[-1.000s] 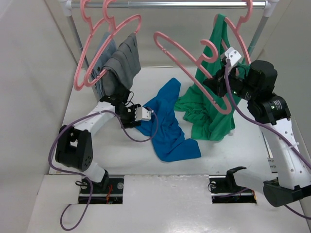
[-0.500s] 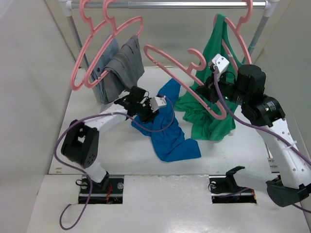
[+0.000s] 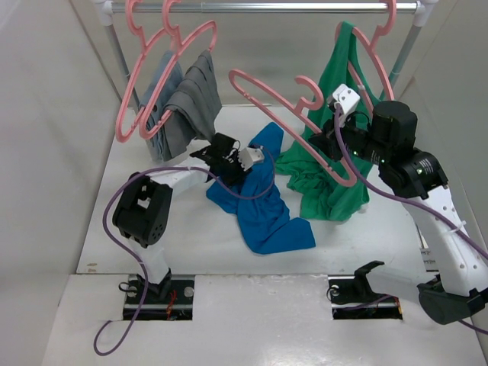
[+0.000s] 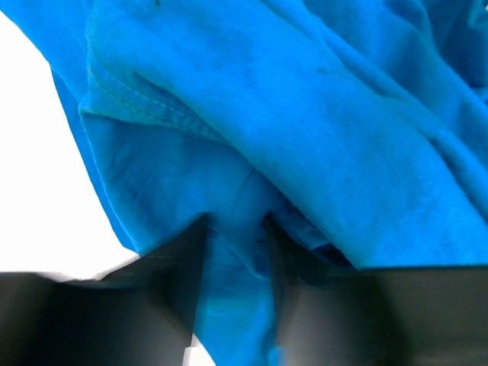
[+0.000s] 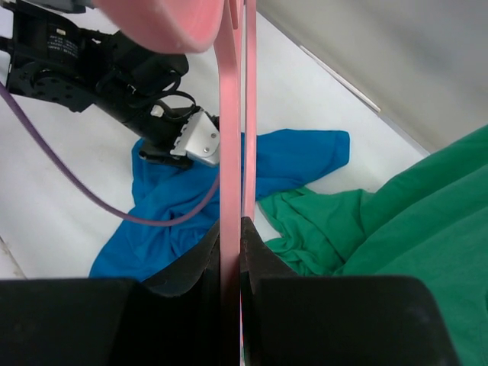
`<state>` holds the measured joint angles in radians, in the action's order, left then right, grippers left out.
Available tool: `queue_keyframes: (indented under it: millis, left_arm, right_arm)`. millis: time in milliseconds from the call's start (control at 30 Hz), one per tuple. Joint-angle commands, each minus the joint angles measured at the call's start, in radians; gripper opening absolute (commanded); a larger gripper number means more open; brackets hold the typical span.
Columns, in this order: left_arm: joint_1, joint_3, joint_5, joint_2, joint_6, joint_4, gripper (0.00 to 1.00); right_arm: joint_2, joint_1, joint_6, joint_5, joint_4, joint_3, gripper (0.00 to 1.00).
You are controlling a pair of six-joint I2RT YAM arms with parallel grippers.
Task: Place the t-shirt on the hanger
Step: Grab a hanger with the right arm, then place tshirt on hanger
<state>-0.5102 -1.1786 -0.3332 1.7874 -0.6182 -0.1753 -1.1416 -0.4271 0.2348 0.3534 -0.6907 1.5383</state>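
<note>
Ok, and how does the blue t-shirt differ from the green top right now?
The blue t-shirt lies crumpled on the table; the green top hangs from a pink hanger on the rail, its hem pooled on the table. The left gripper has a fold of the blue t-shirt between its fingers; nothing grips the green top. Both are plain, single-coloured garments, side by side.
</note>
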Motion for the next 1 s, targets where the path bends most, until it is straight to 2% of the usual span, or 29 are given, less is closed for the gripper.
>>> queue_keyframes:
  millis: [0, 67, 100, 267, 400, 467, 667, 733, 867, 967]
  left_arm:
    - [-0.007, 0.016, 0.003, -0.003, -0.044, -0.010, 0.23]
    - [-0.007, 0.016, 0.014, -0.013, -0.044, -0.010, 0.01]
    - [-0.007, 0.016, 0.014, -0.041, -0.044, -0.033, 0.00]
    - [0.002, -0.099, 0.014, -0.109, -0.074, -0.191, 0.00]
    - [0.002, -0.306, -0.035, -0.141, -0.043, -0.392, 0.00]
    - [0.002, -0.357, -0.061, -0.155, -0.019, -0.466, 0.00]
    - [-0.039, -0.444, -0.115, -0.191, 0.118, -0.434, 0.00]
    - [-0.039, -0.470, -0.124, -0.149, 0.159, -0.420, 0.00]
    - [-0.039, -0.568, -0.046, -0.057, 0.212, -0.420, 0.00]
    - [-0.039, -0.607, -0.001, 0.004, 0.267, -0.402, 0.00]
  right_arm:
    - [0.002, -0.009, 0.018, -0.008, 0.031, 0.048, 0.00]
    - [0.002, -0.009, 0.029, -0.008, 0.020, 0.057, 0.00]
    - [-0.007, -0.009, 0.029, -0.008, -0.006, 0.057, 0.00]
    - [0.002, -0.009, 0.040, 0.012, -0.050, 0.066, 0.00]
    - [0.038, -0.009, 0.040, 0.022, -0.136, 0.066, 0.00]
    - [0.069, -0.009, 0.040, 0.022, -0.189, 0.045, 0.00]
    - [0.131, 0.010, -0.008, -0.063, -0.297, 0.034, 0.00]
    - [0.152, 0.020, -0.043, -0.094, -0.346, 0.034, 0.00]
    - [0.174, 0.042, -0.078, -0.116, -0.423, 0.022, 0.00]
    - [0.200, 0.042, -0.103, -0.062, -0.449, -0.027, 0.00]
